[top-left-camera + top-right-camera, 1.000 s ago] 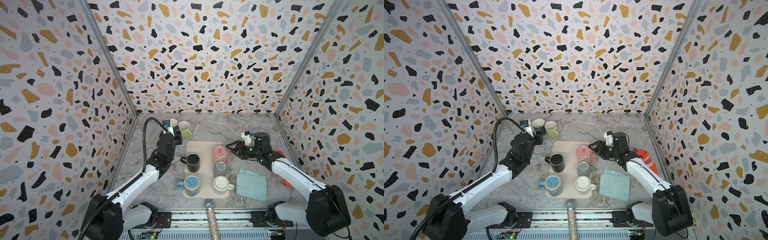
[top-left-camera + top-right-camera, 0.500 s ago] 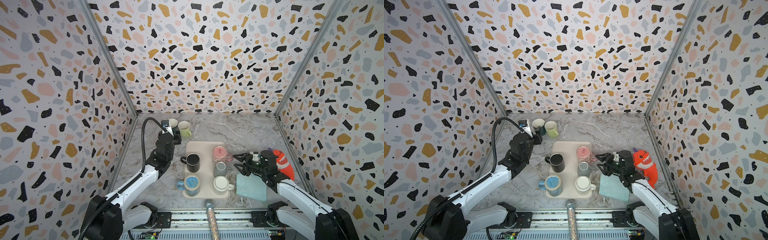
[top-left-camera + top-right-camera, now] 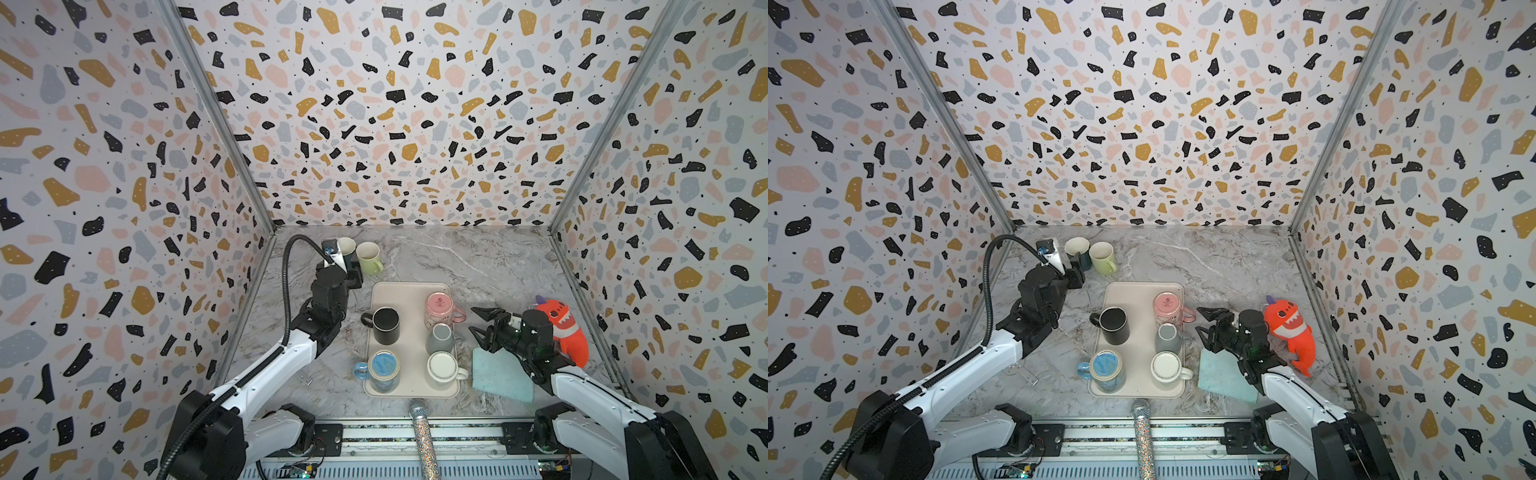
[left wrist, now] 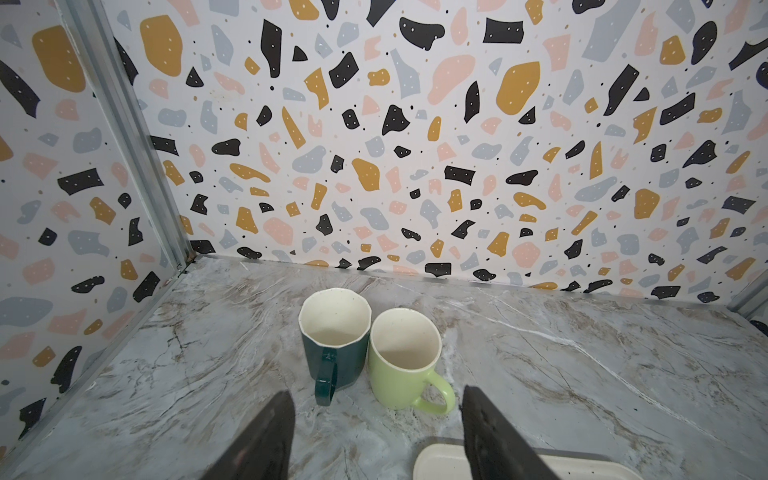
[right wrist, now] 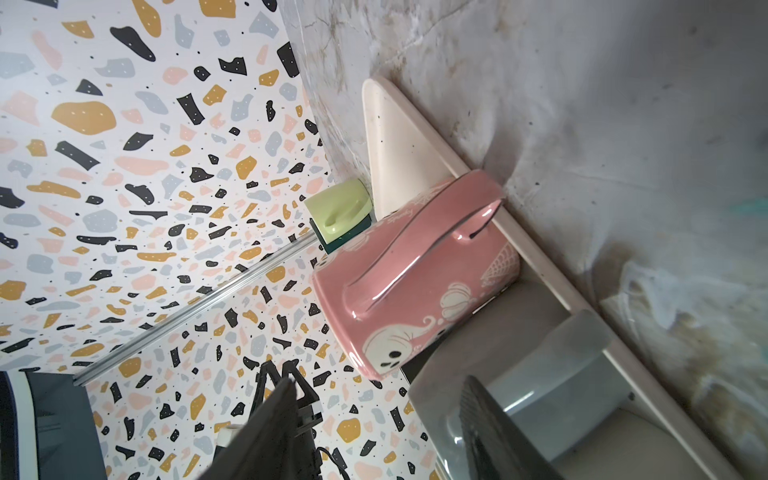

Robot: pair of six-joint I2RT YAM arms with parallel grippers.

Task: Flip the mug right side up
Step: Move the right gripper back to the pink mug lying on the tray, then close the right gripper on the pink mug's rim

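Right gripper (image 3: 473, 320) hung with jaws apart and empty beside the upside-down pink mug (image 3: 439, 303) at the tray's (image 3: 405, 295) far right corner, so flipping it could've easily clipped the gray mug (image 3: 440, 338) just beside it.

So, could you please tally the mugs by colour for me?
Dark green mug: 1
Light green mug: 1
Black mug: 1
Pink mug: 1
Grey mug: 1
Blue mug: 1
White mug: 1
Total: 7 mugs
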